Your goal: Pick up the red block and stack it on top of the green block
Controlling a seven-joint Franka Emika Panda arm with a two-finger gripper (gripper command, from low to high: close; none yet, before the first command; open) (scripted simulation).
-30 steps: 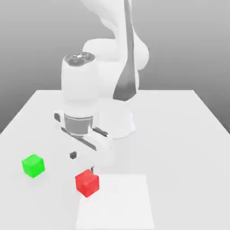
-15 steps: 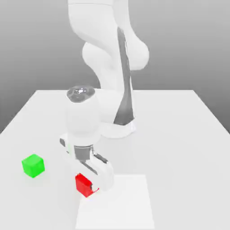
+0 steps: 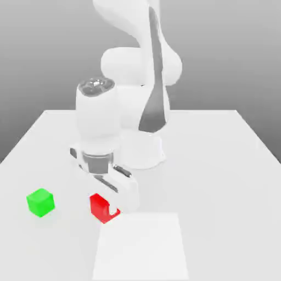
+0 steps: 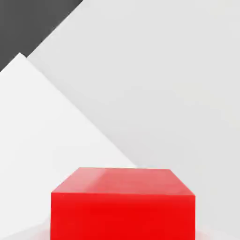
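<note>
With its gripper (image 3: pixel 113 211) clamped on the red block (image 3: pixel 102 208), the arm could clip the green block (image 3: pixel 41 202), toward nine o'clock in the exterior view, by travelling too low.

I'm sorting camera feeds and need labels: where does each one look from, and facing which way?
Exterior view: off the arm, above table height, facing the arm's base across the table; arm and gripper show.
Hand view: on the hand, looking past the red block to the table; pale blurs beside the block may be fingertips.
Shared: red block, table, white patch.
</note>
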